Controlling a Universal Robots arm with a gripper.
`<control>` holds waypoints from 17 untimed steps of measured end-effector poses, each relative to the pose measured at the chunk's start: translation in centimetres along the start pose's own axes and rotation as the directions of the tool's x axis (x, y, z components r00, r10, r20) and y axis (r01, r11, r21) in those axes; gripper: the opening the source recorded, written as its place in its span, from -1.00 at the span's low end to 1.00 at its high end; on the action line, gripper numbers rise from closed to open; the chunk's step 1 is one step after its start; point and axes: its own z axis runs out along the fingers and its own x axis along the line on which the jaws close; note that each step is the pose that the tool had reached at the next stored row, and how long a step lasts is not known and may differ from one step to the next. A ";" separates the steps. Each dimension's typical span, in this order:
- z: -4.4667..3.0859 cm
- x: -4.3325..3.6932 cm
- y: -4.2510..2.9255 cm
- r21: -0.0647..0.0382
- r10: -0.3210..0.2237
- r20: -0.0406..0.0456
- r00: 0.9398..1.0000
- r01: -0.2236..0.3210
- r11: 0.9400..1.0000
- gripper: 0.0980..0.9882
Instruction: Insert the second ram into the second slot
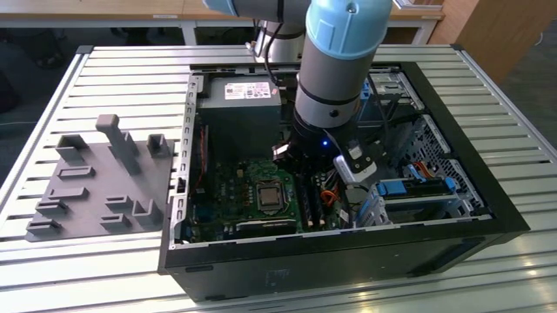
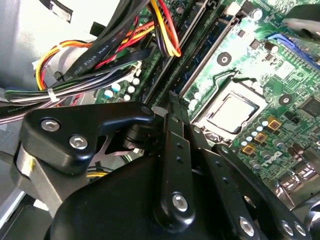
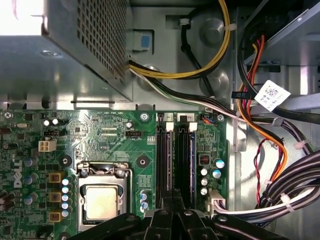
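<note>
**Claw over the memory slots of an open desktop computer**

Exterior view: a light-blue and grey robot arm (image 1: 335, 65) reaches down into an open black computer case (image 1: 348, 261) lying on a slatted metal worktop (image 1: 130, 65). One grey power supply (image 1: 239, 98) with a pale printed label sits at the far end of the case. On the exterior view's left, a grey fixture plate (image 1: 96, 182) with several upright posts lies on the worktop, apart from the case. Blue drive-bay clips (image 1: 413, 189) sit in the case on the exterior view's right.

First wrist view: the green motherboard (image 3: 100, 135) carries white printed lettering and one processor socket (image 3: 102, 200) with a bare metal lid. Beside the socket run the memory slots (image 3: 165, 155), seen as two dark pairs with white latch tabs at their far ends. The second ram (image 3: 186, 155) appears as a thin bluish strip standing on edge in the pair nearer the socket; which slot of that pair cannot be told. One white printed tag (image 3: 272, 95) hangs on the cable bundle (image 3: 270, 150) of yellow, orange, red and black wires.

In both wrist views the claw (image 3: 172, 197) (image 2: 171, 97) hovers directly over the slots, its fingertips drawn together to a narrow point with no gap visible. Whether the tips touch the stick cannot be told.
</note>
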 end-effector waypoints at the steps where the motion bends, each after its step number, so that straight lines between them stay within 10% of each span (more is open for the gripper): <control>1: -0.15 -0.01 0.03 -0.001 0.000 0.000 1.000 0.000 1.000 -0.98; 17: -2.93 0.06 0.09 0.001 0.000 -0.001 1.000 0.000 1.000 -0.98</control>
